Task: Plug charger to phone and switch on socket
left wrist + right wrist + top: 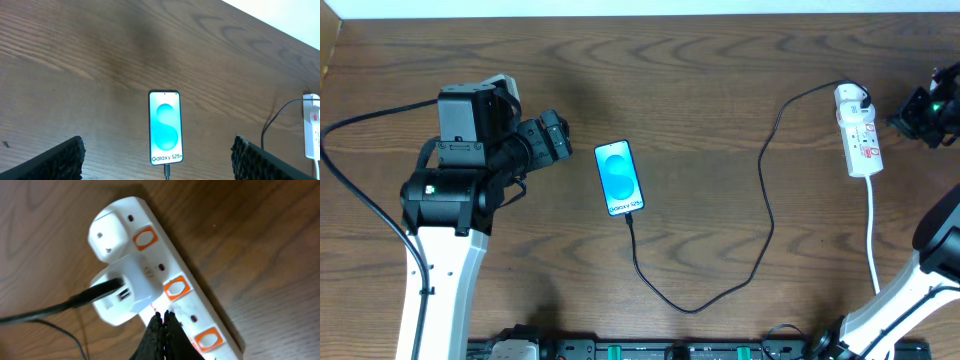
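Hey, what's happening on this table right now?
Two robot arms are setting up a phone to charge. The black cable already runs from the phone's bottom end to a white adapter in the power strip. The right tool is shut, with its tip at the strip near an orange switch, seemingly to turn it on. The left tool is open, hangs left of the phone and holds nothing.

Black charger [770, 205] from phone [620, 178] to socket [860, 135]

Soft, even light over the wooden surface [720, 60]. The phone [620, 178] screen glows bright, slightly overexposed. Right wrist close-up looks mildly blurred.
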`<state>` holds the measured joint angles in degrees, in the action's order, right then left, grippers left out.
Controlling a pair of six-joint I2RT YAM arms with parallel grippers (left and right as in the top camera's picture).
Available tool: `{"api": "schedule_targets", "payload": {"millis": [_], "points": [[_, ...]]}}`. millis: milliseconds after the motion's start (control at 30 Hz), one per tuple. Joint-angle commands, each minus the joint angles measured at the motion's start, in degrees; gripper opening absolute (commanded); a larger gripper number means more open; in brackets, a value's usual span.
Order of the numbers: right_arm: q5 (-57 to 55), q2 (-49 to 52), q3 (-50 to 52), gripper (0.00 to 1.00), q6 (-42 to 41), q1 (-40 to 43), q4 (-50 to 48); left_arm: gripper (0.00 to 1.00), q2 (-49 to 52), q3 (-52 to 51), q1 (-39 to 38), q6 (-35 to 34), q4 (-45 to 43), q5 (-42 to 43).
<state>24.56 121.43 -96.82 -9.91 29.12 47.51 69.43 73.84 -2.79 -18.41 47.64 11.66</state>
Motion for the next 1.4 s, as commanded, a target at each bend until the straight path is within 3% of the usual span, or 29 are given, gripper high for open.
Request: {"api": "schedule_targets", "payload": {"millis": [0,1367], "points": [[-0.44,3.04,-1.42,0.01,1.03,-0.11,-1.11,0.93,0.66,-0.22,0.24,-0.33,0.13,-0.37],[3.06,9.53,-1.31,0.01,1.2,-5.31,-2.71,0.93,0.68,-0.22,0.24,-0.33,0.13,-0.37]]}}
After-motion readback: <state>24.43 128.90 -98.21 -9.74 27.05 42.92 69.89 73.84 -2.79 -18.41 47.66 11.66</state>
